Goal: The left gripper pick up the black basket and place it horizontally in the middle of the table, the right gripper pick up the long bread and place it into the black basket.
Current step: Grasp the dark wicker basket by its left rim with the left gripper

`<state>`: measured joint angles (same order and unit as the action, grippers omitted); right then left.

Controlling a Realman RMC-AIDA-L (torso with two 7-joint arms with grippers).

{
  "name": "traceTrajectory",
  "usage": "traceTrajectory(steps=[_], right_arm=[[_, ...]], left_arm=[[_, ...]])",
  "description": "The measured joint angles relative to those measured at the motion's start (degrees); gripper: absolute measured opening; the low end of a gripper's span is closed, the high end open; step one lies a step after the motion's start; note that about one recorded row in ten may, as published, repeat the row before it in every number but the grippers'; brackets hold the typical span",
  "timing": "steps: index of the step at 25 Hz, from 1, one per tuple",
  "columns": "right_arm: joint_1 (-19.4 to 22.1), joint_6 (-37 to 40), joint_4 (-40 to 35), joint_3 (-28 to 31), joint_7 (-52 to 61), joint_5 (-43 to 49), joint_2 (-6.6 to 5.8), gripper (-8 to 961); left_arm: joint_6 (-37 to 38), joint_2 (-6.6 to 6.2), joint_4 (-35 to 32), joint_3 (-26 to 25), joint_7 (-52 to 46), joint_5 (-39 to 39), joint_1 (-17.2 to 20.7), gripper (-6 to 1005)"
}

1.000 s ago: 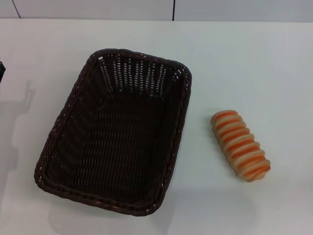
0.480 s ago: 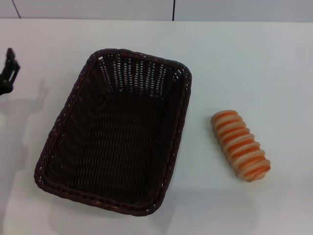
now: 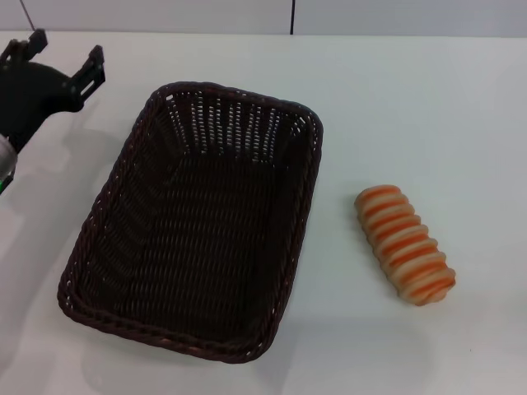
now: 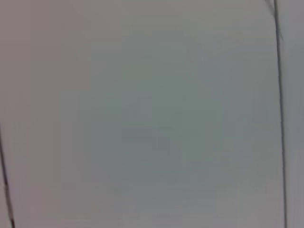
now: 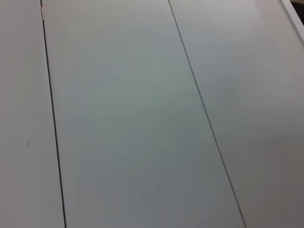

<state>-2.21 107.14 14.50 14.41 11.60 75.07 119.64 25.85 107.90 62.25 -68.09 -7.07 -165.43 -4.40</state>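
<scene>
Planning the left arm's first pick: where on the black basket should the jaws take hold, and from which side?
Probably the braided rim of the basket's long left wall, about halfway along, coming down from above. That wall is the one nearest the left gripper, which hangs open over the table's far left. The wall is thin and upright, so one jaw can go inside and one outside. The bread lies apart, on the right.

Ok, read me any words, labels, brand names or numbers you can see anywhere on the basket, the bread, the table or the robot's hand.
None: no text can be read in any view.
Basket: plain dark weave, no label.
Bread: orange-brown bands only.
Table: bare white, no marks.
Left hand: black, no lettering shows.
Both wrist views show only blank white panels with dark seams.
</scene>
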Motion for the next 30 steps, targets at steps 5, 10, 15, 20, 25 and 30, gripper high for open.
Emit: traceTrajectory(steps=[5, 10, 15, 20, 25, 30], right_arm=[[0.02, -0.07, 0.00, 0.00, 0.00, 0.00, -0.02, 823], [0.02, -0.30, 0.00, 0.00, 0.00, 0.00, -0.02, 823], [-0.21, -1.11, -0.09, -0.03, 0.01, -0.01, 0.00, 823], [-0.24, -1.48, -0.29, -0.09, 0.01, -0.14, 0.03, 823], [-0.19, -1.59, -0.47, -0.09, 0.01, -0.14, 0.02, 823], [-0.24, -1.65, -0.54, -0.09, 0.01, -0.14, -0.02, 823]], left_arm=[[-34.39, -2.91, 23.05, -1.13, 1.44, 0.01, 0.99, 802], [-64.07, 4.07, 37.29, -8.53, 12.58, -0.03, 0.97, 801], [-82.15, 10.15, 44.68, -12.17, 22.54, 0.17, 0.41, 801], [-85.64, 10.15, 44.96, -11.14, 20.60, 0.27, -0.12, 801], [-86.46, 10.19, 43.17, -10.07, 19.74, 0.40, -0.25, 801], [-89.50, 10.37, 39.61, -9.93, 18.63, 0.55, -3.02, 802]])
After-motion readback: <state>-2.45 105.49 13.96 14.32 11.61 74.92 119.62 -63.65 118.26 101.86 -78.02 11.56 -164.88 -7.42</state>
